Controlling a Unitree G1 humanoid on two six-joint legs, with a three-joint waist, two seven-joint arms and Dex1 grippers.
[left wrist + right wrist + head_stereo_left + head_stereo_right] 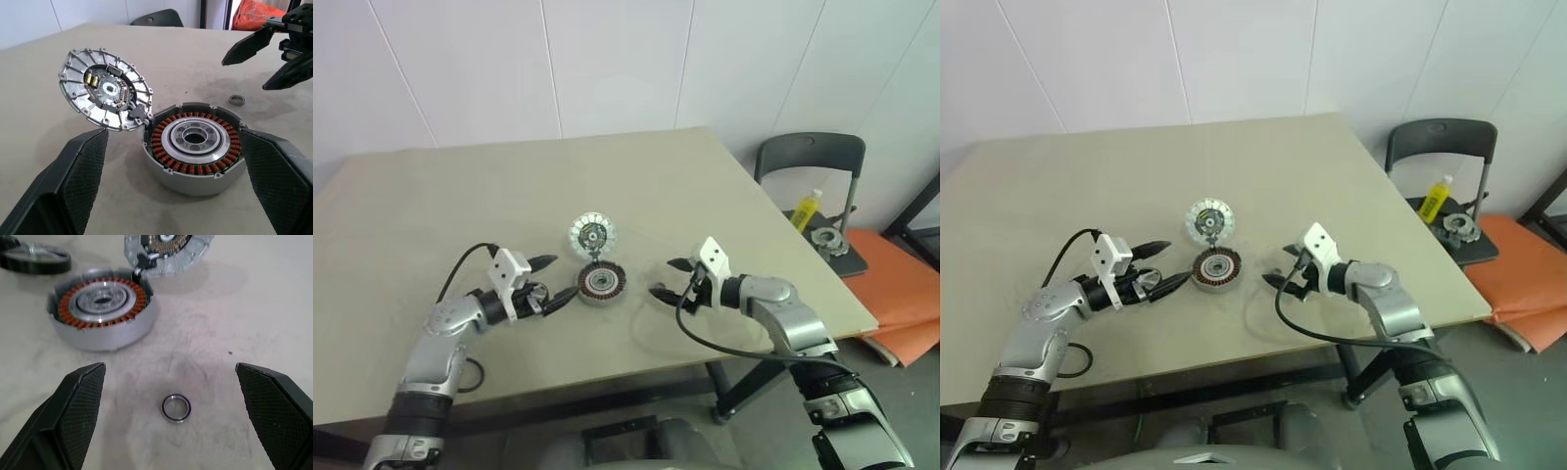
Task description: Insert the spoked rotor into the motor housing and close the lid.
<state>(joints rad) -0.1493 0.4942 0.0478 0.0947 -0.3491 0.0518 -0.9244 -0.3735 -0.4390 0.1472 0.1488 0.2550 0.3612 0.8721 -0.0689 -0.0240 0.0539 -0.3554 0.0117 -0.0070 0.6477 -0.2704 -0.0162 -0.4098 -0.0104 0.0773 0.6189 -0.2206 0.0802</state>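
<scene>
The motor housing (pixel 601 284), a low round puck with a copper winding ring around a silver centre, lies on the table with its top open. The lid (pixel 592 235), ringed with white-silver segments, stands tilted up behind it, joined at the housing's rim. My left gripper (pixel 558 281) is open just left of the housing, its fingers (pixel 78 171) apart from it. My right gripper (pixel 663 278) is open to the right, with nothing between its fingers. A dark-rimmed disc with a shiny top, apparently the spoked rotor (pixel 34 258), lies on the table beyond the housing by the left gripper.
A small metal ring (pixel 176 408) lies on the beige table (pixel 509 186) between the right gripper and the housing. Right of the table stands a dark folding chair (pixel 813 157) holding a yellow bottle (pixel 810 208) and a metal part. Orange mats (pixel 901 284) lie on the floor.
</scene>
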